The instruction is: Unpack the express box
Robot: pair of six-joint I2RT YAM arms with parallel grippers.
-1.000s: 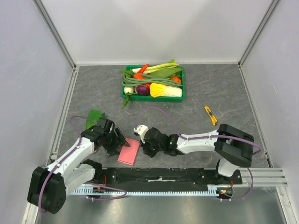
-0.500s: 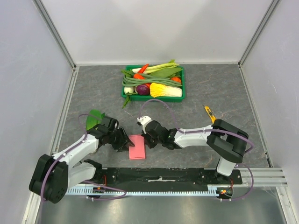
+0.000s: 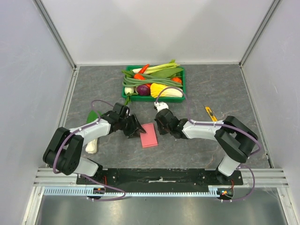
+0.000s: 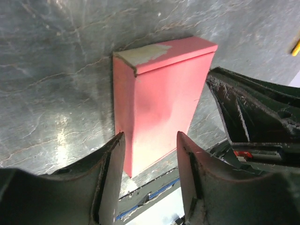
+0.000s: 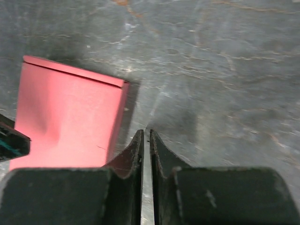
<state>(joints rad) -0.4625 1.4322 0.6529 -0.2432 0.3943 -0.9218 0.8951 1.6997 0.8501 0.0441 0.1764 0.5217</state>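
Seen from the top external camera, the express box (image 3: 149,135) lies flat on the grey surface (image 3: 225,89), in front of the two arms and well short of the green crate (image 3: 183,87) of vegetables at the back. The left gripper (image 3: 134,131) is at the box's left edge and the right gripper (image 3: 160,127) at its upper right corner, so the arms close on it from both sides. A yellow utility knife (image 3: 211,116) lies apart to the right, untouched. In the left wrist view the jaws stand about half open with the box's near corner between them. The angle is poor, so it cannot be told whether the pads pinch the card or only bracket it. The far end face shows a worn, pale patch along its flap, probably the seam to work open. In the right wrist view the jaws are closed to a hairline gap and hold nothing, with their tips down just beside the box's right edge. The top face there shows a shallow dent. The box looks thin, light and easily crushed, and likely to skate on the smooth stone. It is best held across its narrow side edges, where the card is stiffest, while the other arm works the end flap.
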